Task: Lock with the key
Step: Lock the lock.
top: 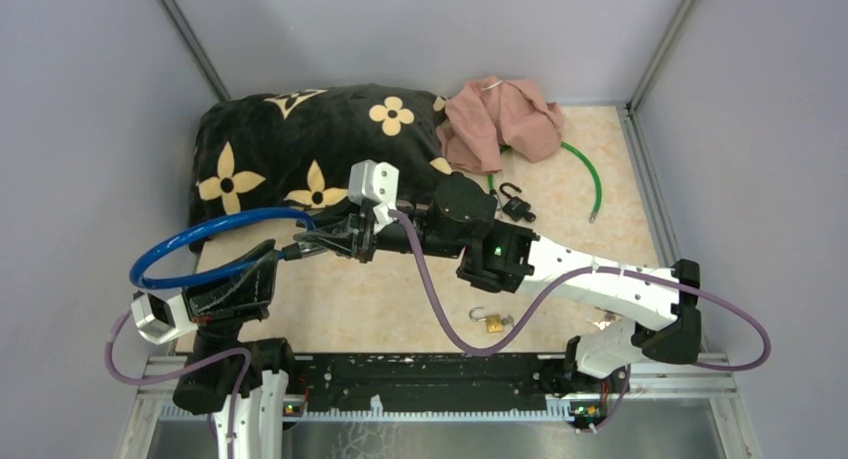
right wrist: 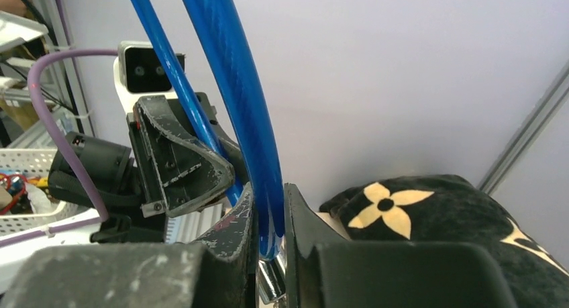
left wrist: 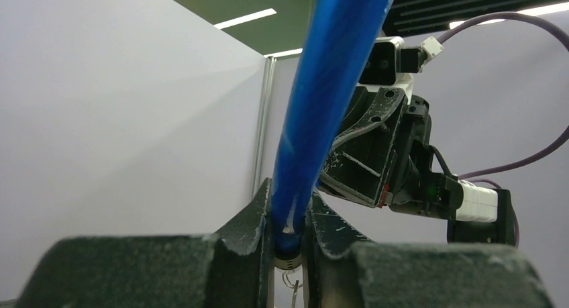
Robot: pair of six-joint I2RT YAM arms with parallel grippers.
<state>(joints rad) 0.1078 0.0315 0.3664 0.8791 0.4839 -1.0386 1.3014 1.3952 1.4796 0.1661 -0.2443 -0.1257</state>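
Ends of the blue cable lock point(left wrist: 329, 73) are pinched one apiece by the clenched left tool point(left wrist: 290, 211) and clenched right tool point(right wrist: 268, 207). Both are raised near the counter's point(top: 400, 299) left edge, probably to line up its metal tips for joining. I cannot see a key.

No legible lettering, label, brand name or number anywhere in the three views.
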